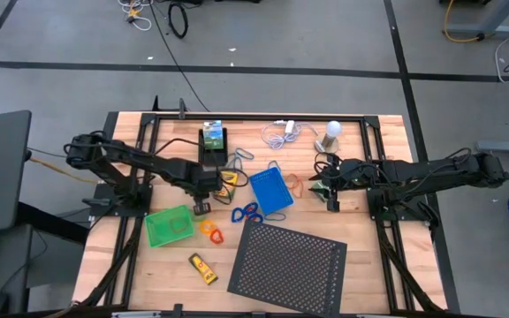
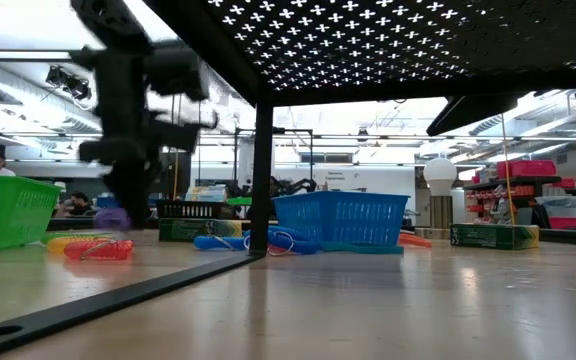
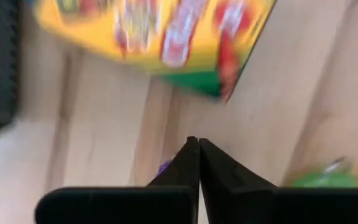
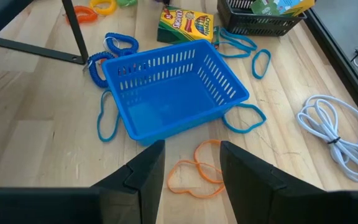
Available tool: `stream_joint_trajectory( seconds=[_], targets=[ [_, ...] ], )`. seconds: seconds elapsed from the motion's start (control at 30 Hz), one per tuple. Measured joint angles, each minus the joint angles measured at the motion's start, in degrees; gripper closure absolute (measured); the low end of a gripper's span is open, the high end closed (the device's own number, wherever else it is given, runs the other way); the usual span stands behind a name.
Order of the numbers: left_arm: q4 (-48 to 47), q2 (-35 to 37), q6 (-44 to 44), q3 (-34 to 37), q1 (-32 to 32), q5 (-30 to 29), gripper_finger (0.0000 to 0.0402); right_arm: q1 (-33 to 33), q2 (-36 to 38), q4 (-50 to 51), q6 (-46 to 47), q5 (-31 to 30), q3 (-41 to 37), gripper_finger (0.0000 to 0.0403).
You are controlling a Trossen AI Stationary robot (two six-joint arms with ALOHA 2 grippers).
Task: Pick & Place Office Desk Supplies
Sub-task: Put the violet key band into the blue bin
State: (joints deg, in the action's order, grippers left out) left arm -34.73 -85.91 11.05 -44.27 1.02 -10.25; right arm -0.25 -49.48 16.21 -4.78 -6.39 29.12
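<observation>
Blue tray (image 4: 173, 93), green tray (image 1: 170, 225), black perforated sheet (image 1: 290, 261) (cross-shaped holes), orange loops (image 4: 194, 171)

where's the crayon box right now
The crayon box lies near the table's middle in the high view, between the left gripper and the blue tray, just in front of the black tray.
</observation>
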Motion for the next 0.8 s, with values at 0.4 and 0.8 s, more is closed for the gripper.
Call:
stream_joint_trajectory(
  seconds=[0.4, 0.8],
  targets=[
    [-8.07, 1.58, -5.97, -15.08, -2.87, -8.18, 0.04, 0.01, -0.02, 0.17, -0.37, 0.02, 0.0, 0.0238],
    [18.88, -0.43, -23.8, -18.47, 6.91, 4.43, 0.04, 0.01, -0.02, -0.24, -1.15, 0.06, 0.0, 0.0238]
  ],
)
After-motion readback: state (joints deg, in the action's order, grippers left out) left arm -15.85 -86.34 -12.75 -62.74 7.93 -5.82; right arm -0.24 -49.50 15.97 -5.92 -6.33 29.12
